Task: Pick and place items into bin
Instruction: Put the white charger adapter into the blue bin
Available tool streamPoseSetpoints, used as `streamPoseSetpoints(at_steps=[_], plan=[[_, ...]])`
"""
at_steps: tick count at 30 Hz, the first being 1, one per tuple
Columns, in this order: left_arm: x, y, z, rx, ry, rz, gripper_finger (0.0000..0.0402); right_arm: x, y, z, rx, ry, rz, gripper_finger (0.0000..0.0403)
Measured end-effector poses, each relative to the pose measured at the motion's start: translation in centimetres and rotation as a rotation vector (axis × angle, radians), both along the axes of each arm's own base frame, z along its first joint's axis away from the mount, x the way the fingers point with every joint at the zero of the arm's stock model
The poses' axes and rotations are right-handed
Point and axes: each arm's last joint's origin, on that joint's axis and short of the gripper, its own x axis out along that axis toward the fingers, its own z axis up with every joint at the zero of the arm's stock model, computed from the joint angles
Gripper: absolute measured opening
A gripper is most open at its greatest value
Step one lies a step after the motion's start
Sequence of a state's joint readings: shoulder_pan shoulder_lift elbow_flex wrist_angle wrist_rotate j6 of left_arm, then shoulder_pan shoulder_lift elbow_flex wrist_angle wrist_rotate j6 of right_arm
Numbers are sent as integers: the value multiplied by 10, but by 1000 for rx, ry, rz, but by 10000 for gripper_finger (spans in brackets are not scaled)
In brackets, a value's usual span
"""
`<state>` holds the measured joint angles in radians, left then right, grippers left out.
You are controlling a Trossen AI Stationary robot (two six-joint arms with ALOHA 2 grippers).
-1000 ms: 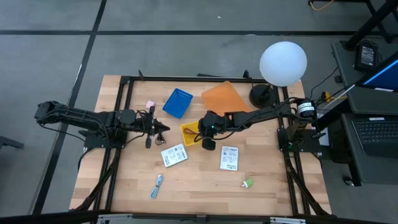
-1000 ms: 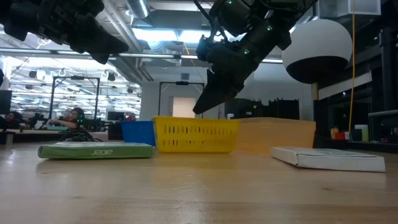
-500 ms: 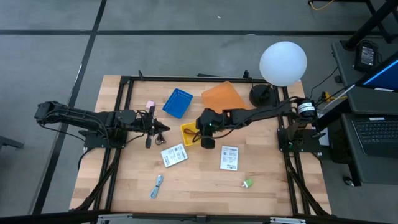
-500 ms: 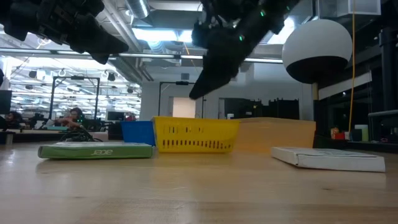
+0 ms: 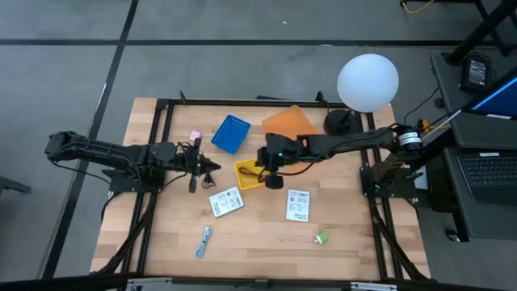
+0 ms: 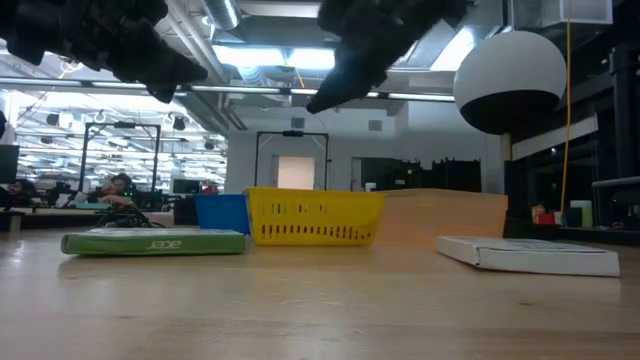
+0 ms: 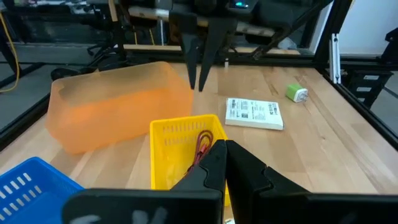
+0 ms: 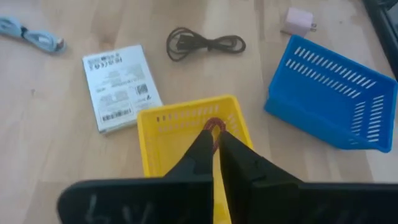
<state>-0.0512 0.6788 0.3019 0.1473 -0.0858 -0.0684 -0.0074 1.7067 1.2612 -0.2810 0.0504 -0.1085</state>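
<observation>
The right pincer (image 5: 267, 177) hung closed and empty above the yellow bin (image 5: 248, 173); the dark-red cord (image 8: 214, 127) lay inside the bin, so that placement looked finished; the left pincer (image 5: 212, 166) waited shut and empty just beside the bin, near the black cord (image 8: 205, 44). Still out on the worktop (image 5: 258, 242) were the two white packets (image 5: 226, 201) (image 5: 297, 205), the green piece (image 5: 321, 238), the blue-silver piece (image 5: 204, 239) and the pink block (image 5: 195, 136); the blue bin (image 5: 231, 133) and orange bin (image 5: 289, 125) stood behind.
</observation>
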Motion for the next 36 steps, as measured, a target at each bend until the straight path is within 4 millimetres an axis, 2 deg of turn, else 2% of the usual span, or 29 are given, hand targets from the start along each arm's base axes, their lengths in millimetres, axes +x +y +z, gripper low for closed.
streamPoseSetpoints(at_steps=[3, 12, 18, 24, 29, 36], plan=[[0, -2, 1, -3, -15, -14, 4, -13, 0, -9, -2, -55, 1, 3], [1, -9, 0, -8, -3, -50, 4, -58, -10, -14, -30, -305, -18, 3], [1, -5, 0, 96, -1, 58, 4, -82, -23, -42, -114, -424, -25, 4], [0, 1, 0, 183, 11, 229, 4, -97, -43, -53, -141, -528, -103, 7], [-1, 2, 0, 195, 13, 284, 4, -102, -52, -56, -125, -543, -146, 7], [-1, 4, 0, 61, -18, 365, 3, -101, -52, -54, -90, -576, -69, 7]])
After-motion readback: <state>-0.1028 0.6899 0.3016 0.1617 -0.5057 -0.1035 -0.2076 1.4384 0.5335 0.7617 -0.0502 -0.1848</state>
